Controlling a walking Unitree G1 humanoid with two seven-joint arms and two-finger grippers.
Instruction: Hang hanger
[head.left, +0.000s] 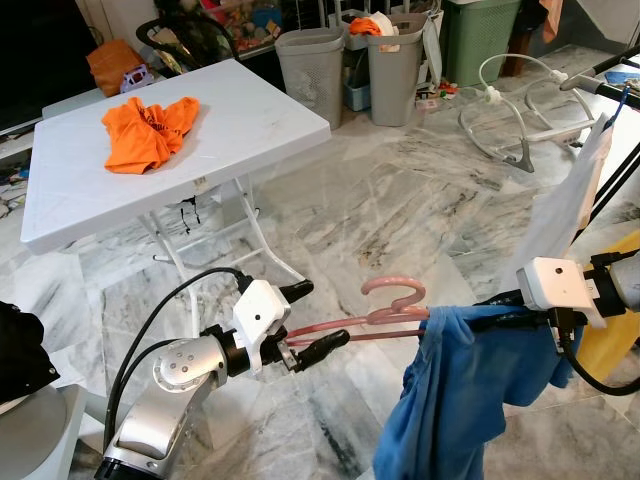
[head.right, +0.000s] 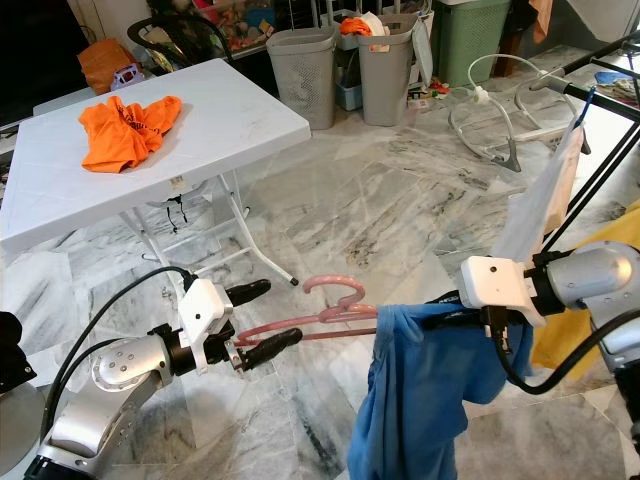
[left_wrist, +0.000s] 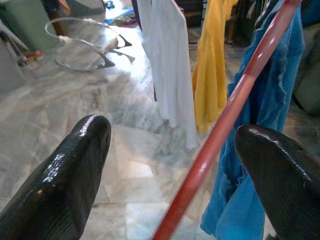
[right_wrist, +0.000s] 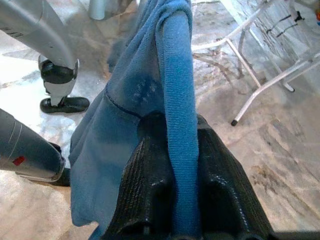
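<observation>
A white folding bench (head.left: 60, 205) stands to the robot's left front on a marble floor (head.left: 400, 220), an orange garment (head.left: 148, 128) crumpled on its top. Beyond its far corner sit two grey laundry baskets (head.left: 310, 60) and a green bin (head.left: 480, 35); a white tube frame (head.left: 510, 110) lies on the floor further right. At the right edge a white cloth (head.left: 570, 200) and a yellow cloth (head.left: 610, 320) hang close beside the right arm, crowding that side. The floor between the bench legs and the arms lies open.

The pink hanger (head.left: 395, 300) is held level in mid-air between the two arms, hook uppermost, well clear of the floor. A blue shirt (head.left: 460, 400) drapes from its right end and hangs low. The left gripper (head.left: 305, 318) sits at the hanger's left end with its fingers spread, one above and one below; the left wrist view shows the pink bar (left_wrist: 220, 125) passing through the gap between the fingers (left_wrist: 70, 175), nearer one of them, and whether it touches cannot be told. The right gripper (right_wrist: 182, 150) has its fingers pressed together on a fold of the blue shirt, at the hanger's right end.
</observation>
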